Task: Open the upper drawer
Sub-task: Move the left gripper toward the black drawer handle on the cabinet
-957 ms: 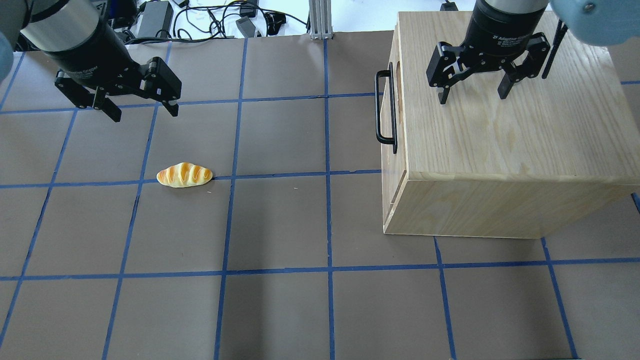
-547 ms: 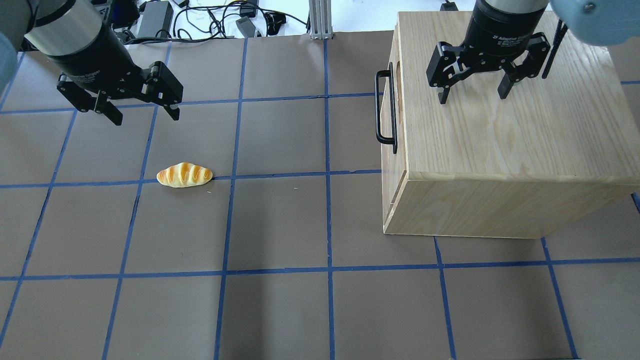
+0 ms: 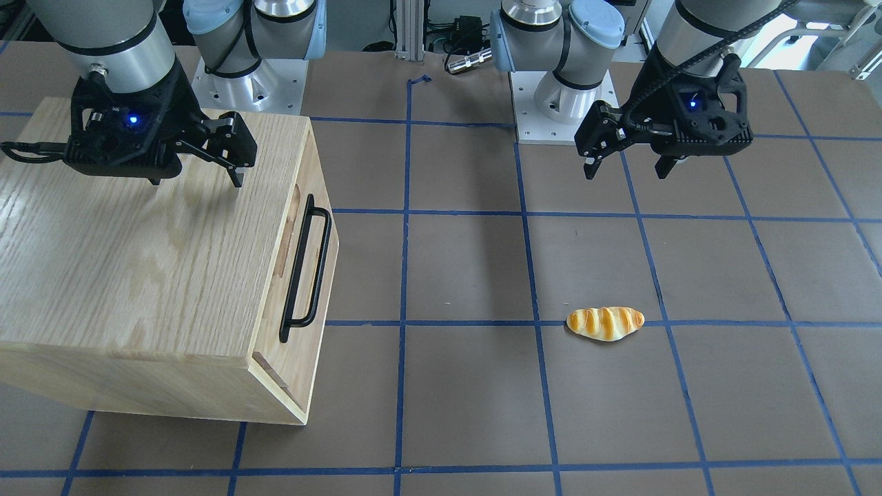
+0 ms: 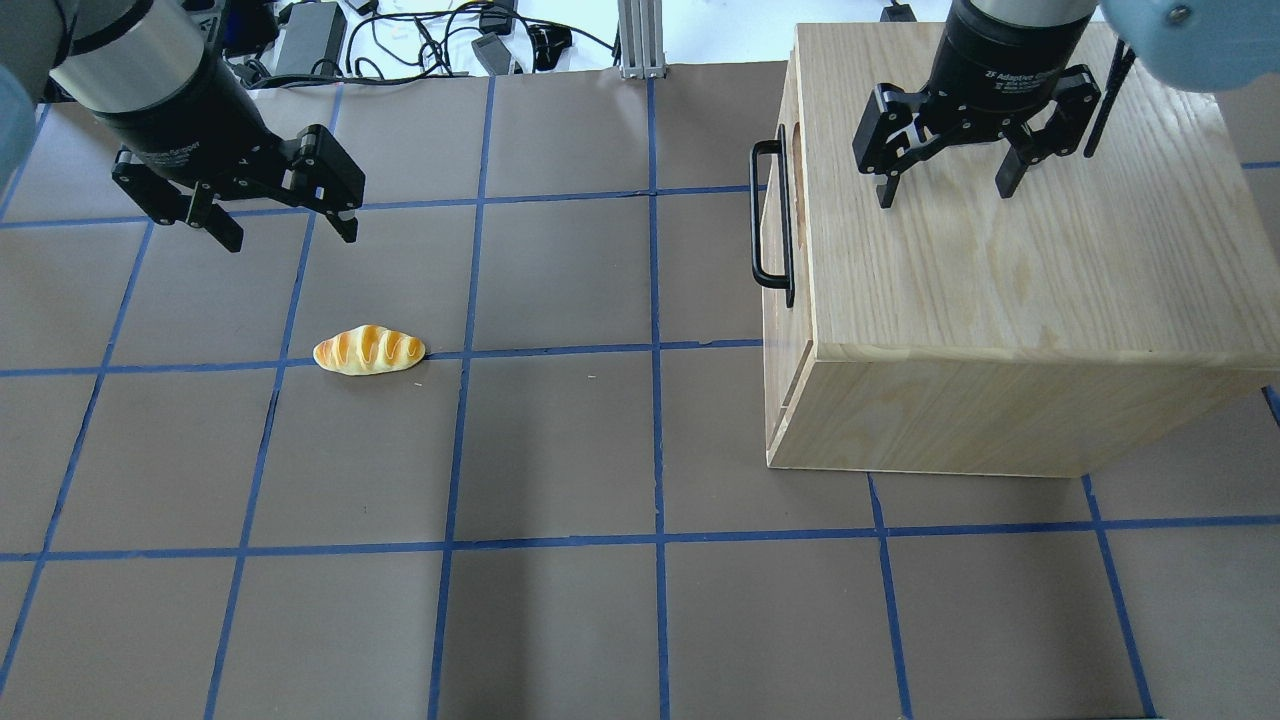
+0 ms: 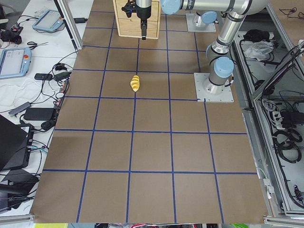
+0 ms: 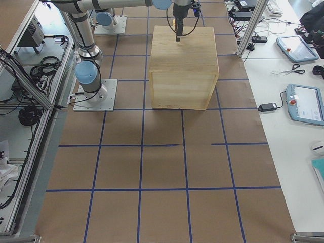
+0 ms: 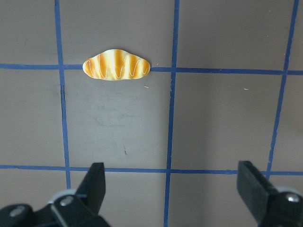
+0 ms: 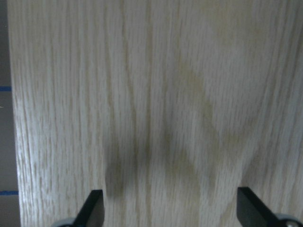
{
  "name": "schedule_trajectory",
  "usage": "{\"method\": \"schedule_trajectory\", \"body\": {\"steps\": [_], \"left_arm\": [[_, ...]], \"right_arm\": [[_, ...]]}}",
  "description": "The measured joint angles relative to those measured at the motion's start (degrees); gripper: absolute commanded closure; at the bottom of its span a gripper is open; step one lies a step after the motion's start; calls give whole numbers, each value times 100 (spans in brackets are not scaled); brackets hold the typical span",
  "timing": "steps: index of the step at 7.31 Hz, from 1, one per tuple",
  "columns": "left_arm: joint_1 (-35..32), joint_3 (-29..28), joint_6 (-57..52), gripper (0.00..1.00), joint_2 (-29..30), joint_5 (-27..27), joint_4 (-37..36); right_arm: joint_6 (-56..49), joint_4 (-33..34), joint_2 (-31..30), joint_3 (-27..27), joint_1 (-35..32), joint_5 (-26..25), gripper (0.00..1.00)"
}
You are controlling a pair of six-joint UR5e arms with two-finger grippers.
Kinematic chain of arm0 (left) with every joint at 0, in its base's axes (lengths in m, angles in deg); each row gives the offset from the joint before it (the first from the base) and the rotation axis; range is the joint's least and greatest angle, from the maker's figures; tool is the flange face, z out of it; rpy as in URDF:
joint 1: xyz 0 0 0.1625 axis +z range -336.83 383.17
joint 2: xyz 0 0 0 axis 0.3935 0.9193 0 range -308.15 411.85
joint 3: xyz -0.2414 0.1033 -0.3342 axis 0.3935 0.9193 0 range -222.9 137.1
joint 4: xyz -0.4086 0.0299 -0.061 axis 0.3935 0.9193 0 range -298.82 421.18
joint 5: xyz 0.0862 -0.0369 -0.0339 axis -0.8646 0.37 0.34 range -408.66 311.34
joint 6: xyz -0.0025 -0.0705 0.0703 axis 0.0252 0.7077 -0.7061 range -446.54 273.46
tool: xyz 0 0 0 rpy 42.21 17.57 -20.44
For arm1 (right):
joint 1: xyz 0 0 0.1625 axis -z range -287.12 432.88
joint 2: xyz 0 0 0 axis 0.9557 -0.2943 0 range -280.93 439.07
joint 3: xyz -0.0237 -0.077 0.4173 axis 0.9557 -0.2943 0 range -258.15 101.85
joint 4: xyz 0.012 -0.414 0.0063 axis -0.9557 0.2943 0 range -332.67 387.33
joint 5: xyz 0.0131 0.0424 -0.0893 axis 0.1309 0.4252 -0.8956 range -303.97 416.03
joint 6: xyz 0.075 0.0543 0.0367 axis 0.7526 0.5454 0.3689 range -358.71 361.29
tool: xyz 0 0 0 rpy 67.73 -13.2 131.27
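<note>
Drawer front of the upper drawer (image 3: 289, 241) sits flush with the wooden cabinet (image 4: 1000, 280), so the drawer is closed. It is the top compartment of the cabinet, just under the cabinet's top board, and it faces the middle of the table (image 4: 560, 450). A long black handle (image 3: 315, 269) runs along the front, and an oval slot shows between the handle and the top edge. The cabinet stands on the robot's right half of the table.

The right gripper (image 4: 945, 195) hangs over the cabinet's top board, back from the edge that carries the handle. Its two fingers point down and are spread wide with nothing between them. The right wrist view shows only wood grain and a faint shadow between the fingertips, and no part of the gripper touches the handle.

The left gripper (image 4: 292, 240) hangs over the bare table on the robot's left side, well apart from the cabinet. Its fingers (image 7: 97, 182) are also spread wide and hold nothing.

A small bread roll (image 4: 369, 350), golden with pale stripes, lies flat on the table on a blue tape line. It is on the far side of the left gripper from the robot's base, apart from the fingers and well apart from the cabinet
</note>
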Motion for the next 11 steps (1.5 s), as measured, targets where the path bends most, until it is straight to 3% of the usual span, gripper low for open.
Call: {"method": "schedule_trajectory", "body": {"steps": [7, 11], "left_arm": [[-189, -46, 554, 0, 270, -168, -344], [-1099, -74, 1653, 0, 788, 417, -1374]], "right_arm": [[-5, 0, 0, 0, 0, 0, 0], [-3, 0, 0, -1, 0, 0, 0]]}}
